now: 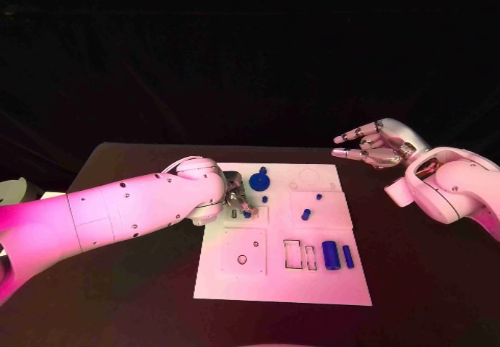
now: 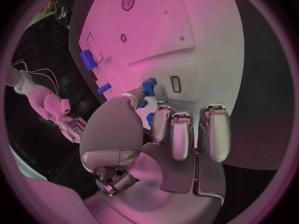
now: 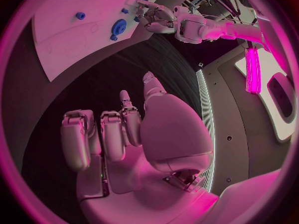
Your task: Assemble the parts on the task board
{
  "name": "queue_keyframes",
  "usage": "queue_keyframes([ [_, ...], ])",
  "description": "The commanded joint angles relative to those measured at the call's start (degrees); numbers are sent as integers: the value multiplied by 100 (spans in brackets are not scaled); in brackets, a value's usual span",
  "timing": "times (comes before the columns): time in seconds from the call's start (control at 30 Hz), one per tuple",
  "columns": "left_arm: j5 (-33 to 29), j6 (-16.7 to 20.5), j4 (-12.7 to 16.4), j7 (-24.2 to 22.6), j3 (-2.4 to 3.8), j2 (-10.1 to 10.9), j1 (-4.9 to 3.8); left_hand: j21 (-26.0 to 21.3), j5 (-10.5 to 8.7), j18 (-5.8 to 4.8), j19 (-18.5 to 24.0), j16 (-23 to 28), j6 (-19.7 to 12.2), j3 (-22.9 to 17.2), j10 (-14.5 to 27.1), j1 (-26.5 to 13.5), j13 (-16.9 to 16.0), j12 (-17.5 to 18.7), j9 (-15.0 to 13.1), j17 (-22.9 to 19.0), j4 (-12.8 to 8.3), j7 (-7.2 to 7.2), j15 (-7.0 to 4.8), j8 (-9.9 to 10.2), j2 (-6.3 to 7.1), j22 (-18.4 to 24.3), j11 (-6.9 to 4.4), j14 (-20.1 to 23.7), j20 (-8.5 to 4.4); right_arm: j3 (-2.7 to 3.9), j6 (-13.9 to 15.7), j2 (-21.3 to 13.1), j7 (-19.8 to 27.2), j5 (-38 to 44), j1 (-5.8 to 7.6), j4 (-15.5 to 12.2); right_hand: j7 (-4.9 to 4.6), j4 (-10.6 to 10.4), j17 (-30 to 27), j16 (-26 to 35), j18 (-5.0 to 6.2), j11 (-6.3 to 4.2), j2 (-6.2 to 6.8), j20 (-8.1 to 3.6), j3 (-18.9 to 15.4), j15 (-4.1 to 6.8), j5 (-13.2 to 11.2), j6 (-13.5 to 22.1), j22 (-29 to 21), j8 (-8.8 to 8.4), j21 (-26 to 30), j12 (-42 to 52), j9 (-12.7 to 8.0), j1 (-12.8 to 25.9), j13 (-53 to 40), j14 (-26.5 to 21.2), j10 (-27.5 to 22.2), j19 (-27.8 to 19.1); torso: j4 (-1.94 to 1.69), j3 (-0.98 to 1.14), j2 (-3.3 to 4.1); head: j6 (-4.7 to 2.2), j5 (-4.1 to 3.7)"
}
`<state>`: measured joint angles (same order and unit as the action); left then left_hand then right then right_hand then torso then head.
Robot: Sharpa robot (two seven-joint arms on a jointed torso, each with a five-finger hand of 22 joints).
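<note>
The white task board [image 1: 281, 278] lies in the middle of the black table. My left hand [image 1: 231, 201] is over the board's left side, and its thumb and a finger pinch a small blue block [image 2: 149, 87] just above the board, close to a small rectangular slot [image 2: 176, 83]. A round blue part [image 1: 259, 181], a few small blue pegs [image 1: 305, 214] and two blue cylinders [image 1: 330, 254] sit on the board. Off the board's far right corner, my right hand [image 1: 375, 144] hangs in the air holding nothing, its fingers loosely bent and apart.
Several outlined recesses [image 1: 300, 254] and a round hole [image 1: 242, 259] mark the board's near half. A pale object [image 1: 14, 189] sits at the table's left edge. Bare black table [image 1: 427, 282] lies on both sides of the board.
</note>
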<state>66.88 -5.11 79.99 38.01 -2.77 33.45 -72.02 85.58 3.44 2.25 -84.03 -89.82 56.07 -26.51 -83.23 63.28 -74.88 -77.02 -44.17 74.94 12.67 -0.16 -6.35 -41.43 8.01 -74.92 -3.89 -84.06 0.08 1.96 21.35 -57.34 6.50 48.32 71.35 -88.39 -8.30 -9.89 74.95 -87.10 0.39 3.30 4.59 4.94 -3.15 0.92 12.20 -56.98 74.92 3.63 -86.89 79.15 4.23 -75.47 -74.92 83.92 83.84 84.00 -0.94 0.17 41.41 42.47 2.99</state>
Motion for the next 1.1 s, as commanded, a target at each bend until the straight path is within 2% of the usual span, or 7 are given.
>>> queue_keyframes([
  [0.03,-2,-274,-35,42,-35,-26,46,29,23,-48,-248,-18,-41,46,-38,-51,-4,-34,4,1506,-2,-13,-36,16,-30,-740,-4,-594,-32,0,-94,-5,43,15,-4,-13,-9,-18,933,36,99,15,-55,30,-41,-11,25,40,973,13,23,-23,10,30,-1044,473,173,293,-2,1,-2,0,3],
  [0.57,9,-441,-100,52,-35,-40,47,58,17,-62,-277,-18,24,558,-82,-237,-64,-82,-43,1506,146,-29,-44,-24,-8,-805,-15,-594,-40,-1,-132,-23,36,16,-8,-50,-5,-76,919,50,103,12,-62,26,-156,-7,19,39,954,14,38,-35,14,123,-1032,471,170,286,-3,0,-2,13,6],
  [0.77,17,-455,-111,50,-35,-35,47,70,16,-67,-290,-18,44,976,-98,-358,-88,-100,-64,1506,283,-35,-49,-35,25,-833,-22,-594,-45,-1,-134,-26,36,16,-9,-54,-4,-108,905,61,105,12,-64,24,-224,-6,-20,40,945,13,46,-44,15,170,-1025,469,167,282,-6,2,-1,6,7],
  [1.0,19,-391,-98,53,-32,-10,47,77,15,-71,-300,-18,48,1507,-105,-488,-97,-103,-78,1506,387,-46,-58,-30,-34,-855,-31,-594,-54,-2,-127,-37,37,16,-11,-52,-4,-125,899,66,106,12,-65,23,-261,-6,-45,41,939,13,51,-48,16,192,-1022,468,166,280,1,-1,-1,-6,15],
  [1.1,20,-344,-72,51,-21,11,47,77,16,-72,-301,-18,49,1607,-105,-502,-96,-100,-81,1506,390,-48,-60,-29,-64,-857,-33,-594,-56,-2,-125,-40,36,16,-13,-47,-4,-132,897,68,107,11,-65,23,-276,-5,-56,41,936,13,53,-48,16,201,-1021,468,166,279,3,-3,2,-11,6],
])
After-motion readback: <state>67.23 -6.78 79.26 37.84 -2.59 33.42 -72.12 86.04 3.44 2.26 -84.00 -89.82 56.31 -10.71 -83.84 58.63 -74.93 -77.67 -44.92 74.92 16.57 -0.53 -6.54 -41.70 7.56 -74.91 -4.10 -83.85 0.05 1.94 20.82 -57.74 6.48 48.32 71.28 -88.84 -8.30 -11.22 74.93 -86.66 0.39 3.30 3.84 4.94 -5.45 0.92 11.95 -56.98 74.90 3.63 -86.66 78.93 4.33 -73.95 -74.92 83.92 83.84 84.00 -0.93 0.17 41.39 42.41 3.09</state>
